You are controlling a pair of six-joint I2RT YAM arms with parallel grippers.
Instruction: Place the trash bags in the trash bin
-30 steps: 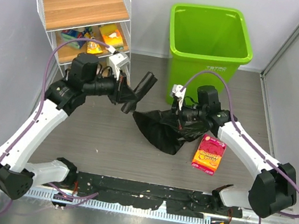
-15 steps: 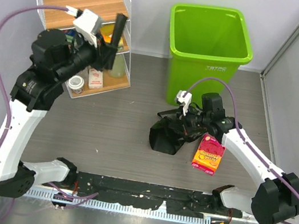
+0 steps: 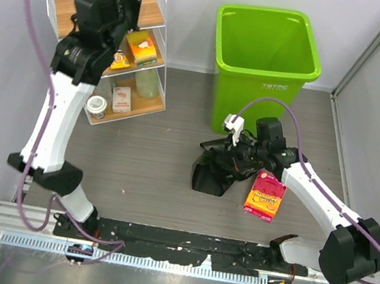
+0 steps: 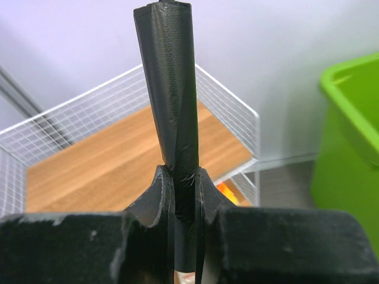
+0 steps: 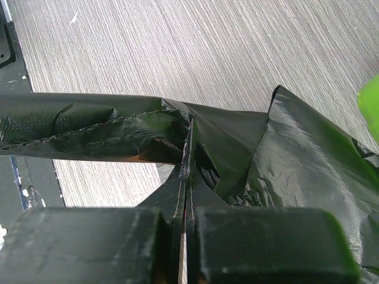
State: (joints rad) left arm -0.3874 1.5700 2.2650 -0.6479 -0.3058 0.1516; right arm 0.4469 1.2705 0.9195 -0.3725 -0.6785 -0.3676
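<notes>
Above shelf (image 4: 89,160), left tool (image 4: 180,177) lifted roll (image 4: 172,89) higher.

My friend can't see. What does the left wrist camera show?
The left gripper pinches a slim, tightly rolled black plastic cylinder that points upward in the picture. Behind it is a white wire shelf rack with a wooden board, and a lime-green plastic bin shows at the right edge.

Bright, even light (soft shadows).
</notes>
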